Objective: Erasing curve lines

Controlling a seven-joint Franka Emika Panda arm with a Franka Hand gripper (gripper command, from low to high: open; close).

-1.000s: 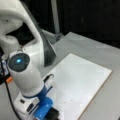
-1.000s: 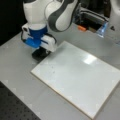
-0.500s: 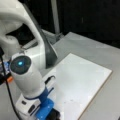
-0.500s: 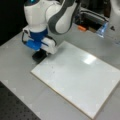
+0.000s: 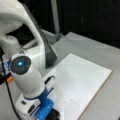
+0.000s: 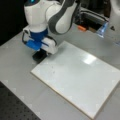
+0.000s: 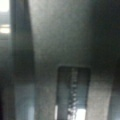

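Observation:
In both front views the white board lies flat on the grey table. Of the curve lines I make out only a faint dark trace near the board's corner closest to the arm. My gripper, with its blue mount, stands just off that corner, shut on the black block eraser. The eraser sits low over the table beside the board's edge, not on the white surface. The wrist view is dark and shows one ribbed finger pad.
Behind the board, at a front view's top, lie an orange object and a clear bluish object. A dark perforated mat borders the table at the bottom left. The arm's white body blocks the table's near side.
The gripper has stayed in about the same place near the board's corner, and now holds the eraser slightly lower.

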